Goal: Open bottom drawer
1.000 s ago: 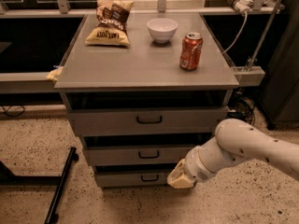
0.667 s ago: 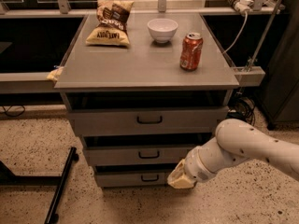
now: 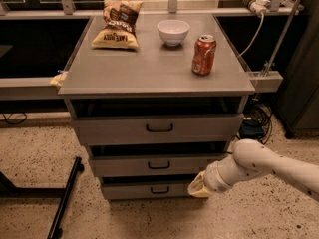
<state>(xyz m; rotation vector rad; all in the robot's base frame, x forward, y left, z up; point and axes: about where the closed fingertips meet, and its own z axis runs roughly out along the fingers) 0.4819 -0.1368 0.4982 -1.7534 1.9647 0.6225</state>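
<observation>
The gripper (image 3: 198, 189) sits at the right end of the bottom drawer (image 3: 130, 190), with nothing to be seen in it; whether its tip is open or shut cannot be told.

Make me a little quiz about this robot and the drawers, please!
1. True or false: the gripper is low down, near the right end of the bottom drawer.
2. What stands between the chip bag and the soda can? A) a white bowl B) a banana C) a teddy bear
3. How many drawer fronts, each with a black handle, does the cabinet show?

Key: 1 true; 2 A; 3 three.
</observation>
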